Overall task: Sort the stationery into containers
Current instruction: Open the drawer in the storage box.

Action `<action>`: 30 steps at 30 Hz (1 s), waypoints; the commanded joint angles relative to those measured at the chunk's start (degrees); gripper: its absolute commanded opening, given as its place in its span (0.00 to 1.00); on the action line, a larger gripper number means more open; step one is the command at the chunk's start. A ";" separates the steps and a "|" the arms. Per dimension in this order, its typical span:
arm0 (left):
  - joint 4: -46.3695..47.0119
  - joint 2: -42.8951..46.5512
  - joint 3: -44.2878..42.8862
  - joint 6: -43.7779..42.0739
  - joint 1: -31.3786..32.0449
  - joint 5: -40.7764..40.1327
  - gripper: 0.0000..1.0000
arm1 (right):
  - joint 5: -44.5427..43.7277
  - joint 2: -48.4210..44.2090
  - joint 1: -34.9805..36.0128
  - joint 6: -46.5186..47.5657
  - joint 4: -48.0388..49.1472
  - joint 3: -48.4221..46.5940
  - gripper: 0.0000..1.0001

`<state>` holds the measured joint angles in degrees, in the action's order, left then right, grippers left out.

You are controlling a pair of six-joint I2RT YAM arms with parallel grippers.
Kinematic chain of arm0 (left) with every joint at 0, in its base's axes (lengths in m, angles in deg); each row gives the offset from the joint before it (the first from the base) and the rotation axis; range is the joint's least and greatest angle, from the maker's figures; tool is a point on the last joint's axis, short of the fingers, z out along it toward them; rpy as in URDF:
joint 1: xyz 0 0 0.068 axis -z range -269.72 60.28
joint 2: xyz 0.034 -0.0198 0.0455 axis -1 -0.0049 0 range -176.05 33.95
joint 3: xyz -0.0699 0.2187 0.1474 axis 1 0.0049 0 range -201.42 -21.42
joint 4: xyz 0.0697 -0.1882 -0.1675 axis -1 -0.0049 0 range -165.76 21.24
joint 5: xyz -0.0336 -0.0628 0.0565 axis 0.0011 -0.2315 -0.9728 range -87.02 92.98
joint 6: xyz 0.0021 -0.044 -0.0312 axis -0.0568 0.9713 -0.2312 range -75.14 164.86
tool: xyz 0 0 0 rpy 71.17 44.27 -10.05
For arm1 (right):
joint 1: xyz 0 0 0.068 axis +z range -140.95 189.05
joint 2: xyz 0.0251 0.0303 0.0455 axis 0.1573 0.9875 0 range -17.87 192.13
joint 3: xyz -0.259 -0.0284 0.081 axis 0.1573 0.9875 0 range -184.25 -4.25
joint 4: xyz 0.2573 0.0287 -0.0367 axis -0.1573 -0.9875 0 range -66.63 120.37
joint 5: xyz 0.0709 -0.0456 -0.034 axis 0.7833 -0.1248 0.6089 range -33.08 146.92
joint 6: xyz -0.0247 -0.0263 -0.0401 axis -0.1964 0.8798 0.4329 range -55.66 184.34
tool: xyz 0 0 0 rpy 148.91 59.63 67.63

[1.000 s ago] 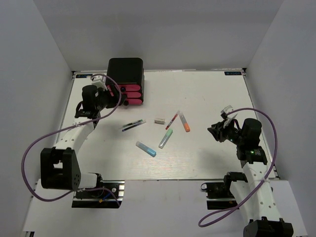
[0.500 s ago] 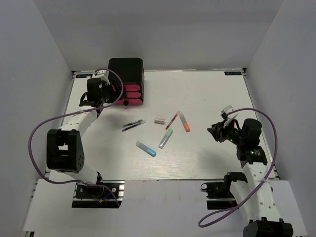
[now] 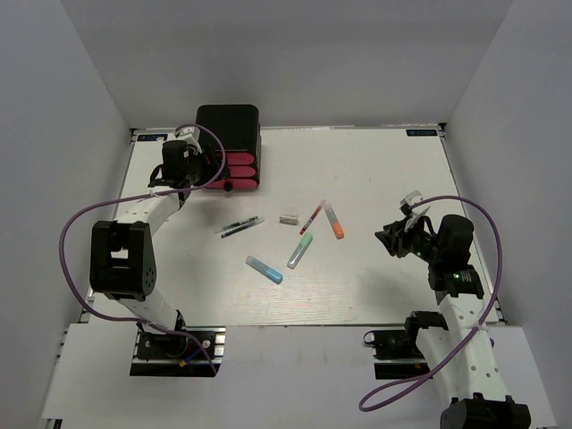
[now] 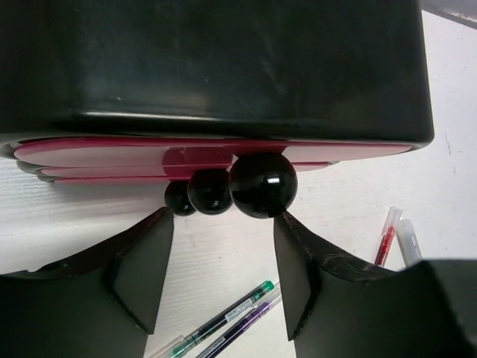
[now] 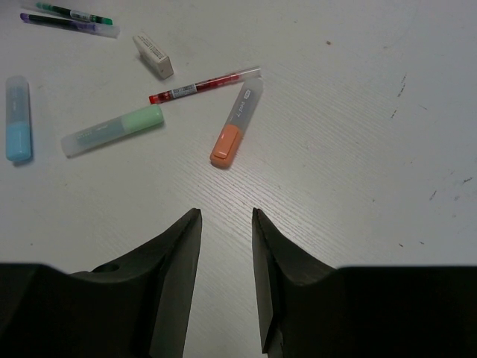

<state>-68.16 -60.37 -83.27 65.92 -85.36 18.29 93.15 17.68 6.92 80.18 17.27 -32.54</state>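
In the last second the left hand (image 4: 221,224) has come down to the cabinet (image 3: 227,125), wide open and empty, gap lined up on the drawer knobs (image 4: 262,185), not touching, so a drawer pull looks next; stationery (image 3: 299,251) still lies loose mid-table (image 3: 384,170), right hand (image 5: 226,224) open, empty, unmoved.

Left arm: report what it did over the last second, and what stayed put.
The left gripper moved away from its base toward the cabinet, and it came down a little. The gripper now faces the drawer knobs with its jaws open, gripping nothing. The right gripper, the cabinet and the stationery stayed as they were.
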 commanded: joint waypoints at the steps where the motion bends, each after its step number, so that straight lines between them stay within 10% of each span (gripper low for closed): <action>1: 2.12 0.46 -2.67 1.26 0.21 -0.63 0.65 | 0.60 -0.57 0.20 -0.28 2.47 0.17 0.40; 21: 4.50 -1.74 -4.95 4.08 0.74 -1.95 0.62 | 0.60 -0.48 0.11 -0.28 2.38 0.34 0.40; 30: 5.02 -2.27 -4.95 4.60 0.74 -1.42 0.37 | 0.69 -0.57 0.20 -0.19 2.38 0.52 0.40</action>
<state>-64.42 -63.08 -86.57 70.78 -84.51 17.55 93.15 17.68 6.92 80.18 17.40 -32.50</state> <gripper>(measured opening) 0.429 0.396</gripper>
